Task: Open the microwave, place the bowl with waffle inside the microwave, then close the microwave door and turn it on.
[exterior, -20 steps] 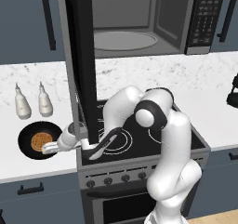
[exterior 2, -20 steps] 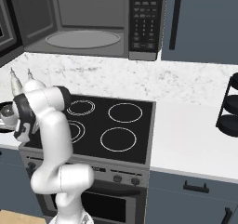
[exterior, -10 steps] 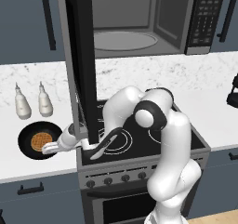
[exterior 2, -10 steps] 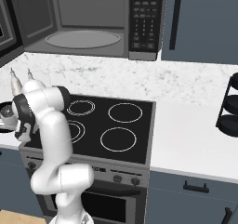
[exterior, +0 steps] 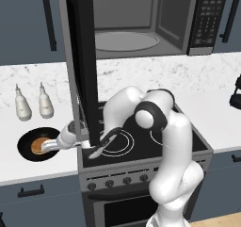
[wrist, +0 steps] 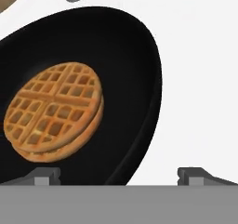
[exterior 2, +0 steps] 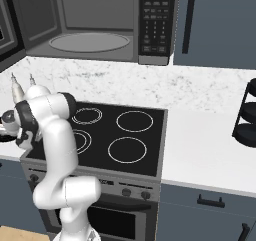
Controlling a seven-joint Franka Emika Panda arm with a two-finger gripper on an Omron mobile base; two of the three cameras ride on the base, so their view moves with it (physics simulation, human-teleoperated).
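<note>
since a second ago my hand has slid a touch further left over the counter, closer in on the bowl, which has tipped, while the base and everything else sit where they were. from the left base view, my gripper (exterior: 47, 146) hovers low at the near-right rim of the bowl with waffle (exterior: 37, 145), which rests on the white counter (exterior: 28, 167) left of the stove (exterior: 141, 136), in front of the two white bottles (exterior: 32, 102); the microwave door (exterior: 81, 56) hangs swung open, edge-on above the stove's left side, and the microwave (exterior: 141, 23) cavity with its turntable is bare. from the right base view, my arm folds left and hides the hand, with just a sliver of the bowl showing at the frame's left edge, and the keypad panel (exterior 2: 155, 20) sits right of the open cavity. in the hand view, the waffle (wrist: 53, 111) lies flat in the black bowl, and my fingertips (wrist: 44, 175) sit wide apart, one over the bowl's inside, the other over bare counter, so the rim runs between them, nothing gripped yet. the risk here, i'd say: pinching a thin sloped rim could tip the bowl and slide the waffle out on the lift, and the open door hangs right in my path upward, so a careless swing could knock it.
</note>
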